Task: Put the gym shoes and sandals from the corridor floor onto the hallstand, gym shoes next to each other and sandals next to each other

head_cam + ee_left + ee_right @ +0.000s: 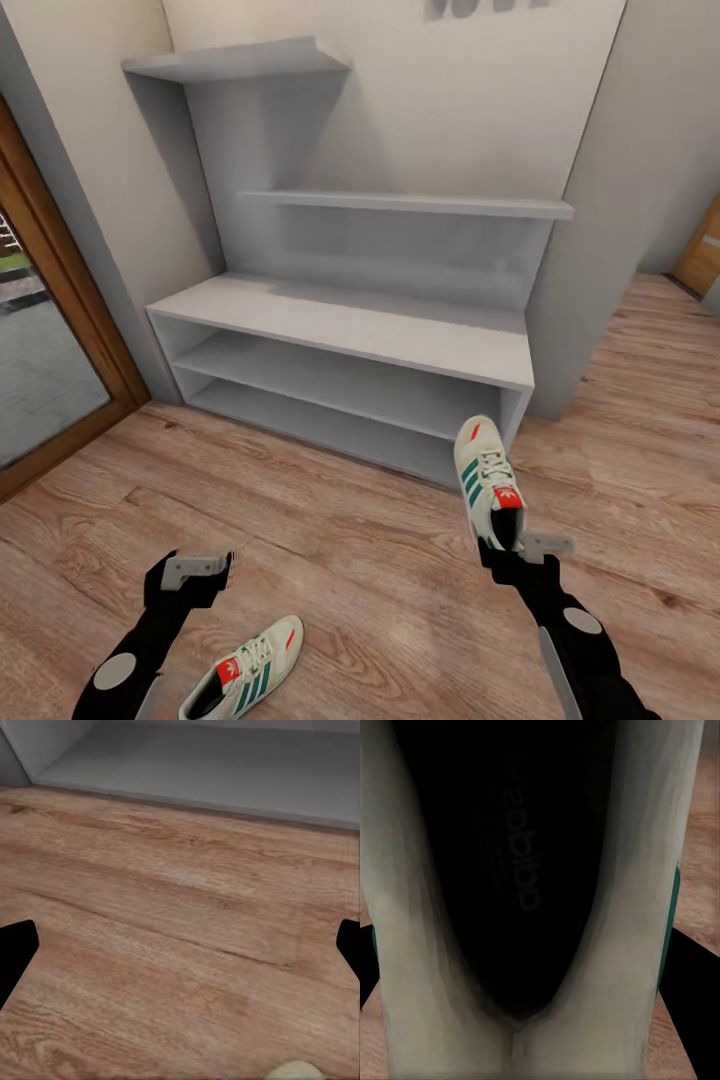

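So the right claw [505, 550] has one gym shoe [488, 480] clamped by the heel, held up off the corridor floor [380, 560], toe pointing at the hallstand [350, 335], near its right end. The other gym shoe [245, 672] sits on the floor just beside the left arm. The left claw [205, 575] is spread wide, nothing in it.

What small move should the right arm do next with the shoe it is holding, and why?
Probably carry the held gym shoe forward and up onto the hallstand. The right gripper has it by the heel, off the floor, near the rack's right end, and the flat top looks bare.
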Tool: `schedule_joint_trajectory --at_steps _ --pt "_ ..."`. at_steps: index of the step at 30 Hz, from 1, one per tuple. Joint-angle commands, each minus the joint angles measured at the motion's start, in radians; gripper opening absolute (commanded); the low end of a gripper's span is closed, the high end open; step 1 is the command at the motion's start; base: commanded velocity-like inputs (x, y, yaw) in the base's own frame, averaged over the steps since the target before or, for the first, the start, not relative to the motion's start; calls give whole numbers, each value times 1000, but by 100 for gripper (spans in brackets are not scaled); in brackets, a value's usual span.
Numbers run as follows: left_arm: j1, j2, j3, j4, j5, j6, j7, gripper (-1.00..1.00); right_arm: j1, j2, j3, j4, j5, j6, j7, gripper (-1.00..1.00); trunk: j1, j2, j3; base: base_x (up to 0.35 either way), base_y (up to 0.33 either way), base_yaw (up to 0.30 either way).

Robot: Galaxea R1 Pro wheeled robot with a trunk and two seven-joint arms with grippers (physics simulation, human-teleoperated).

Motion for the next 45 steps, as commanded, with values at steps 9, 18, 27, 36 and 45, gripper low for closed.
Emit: schedule_joint_trajectory --at_steps 9,18,27,36,45 --pt "0 67 95 47 -2 0 1 100 -1 0 1 -91 0 6 0 -100 0 0 -1 0 9 -16" --pt "0 67 93 47 -2 -6 1 100 -1 0 1 -91 0 6 -1 -100 0 0 -1 0 209 -287" --pt "0 67 92 48 -2 -29 1 100 0 0 1 -91 0 6 0 -100 0 0 -1 0 71 -283" --pt "0 67 92 49 -2 -29 1 100 0 0 1 -91 0 6 0 -100 0 0 -1 0 2 -69" --pt "0 67 92 49 -2 -29 1 100 0 0 1 -92 0 6 -1 -100 0 0 -1 -50 0 -267"
